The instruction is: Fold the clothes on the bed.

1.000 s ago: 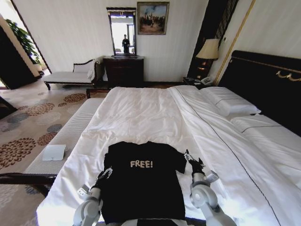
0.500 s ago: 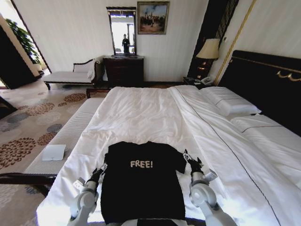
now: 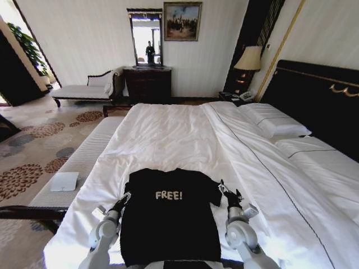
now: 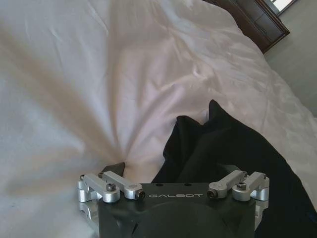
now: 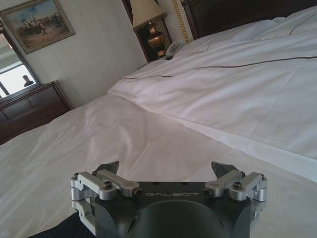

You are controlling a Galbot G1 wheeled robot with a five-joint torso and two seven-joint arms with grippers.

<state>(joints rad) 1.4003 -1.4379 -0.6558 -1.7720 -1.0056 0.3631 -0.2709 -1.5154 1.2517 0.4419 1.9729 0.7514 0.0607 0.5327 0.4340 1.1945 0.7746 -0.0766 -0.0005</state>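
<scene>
Clothes lie flat, chest up, at bed's 6 o'clock edge; left gripper has slid off the sleeve to 9 o'clock, right gripper waits at 3 o'clock; both fingers spread, empty; fold not begun.

- The left hand reaches forward low on the robot's left, its arm bent at a silver wrist joint.
- In the left wrist view its fingers stand spread apart.
- The right hand mirrors it on the right, fingers likewise parted, nothing between them.
</scene>
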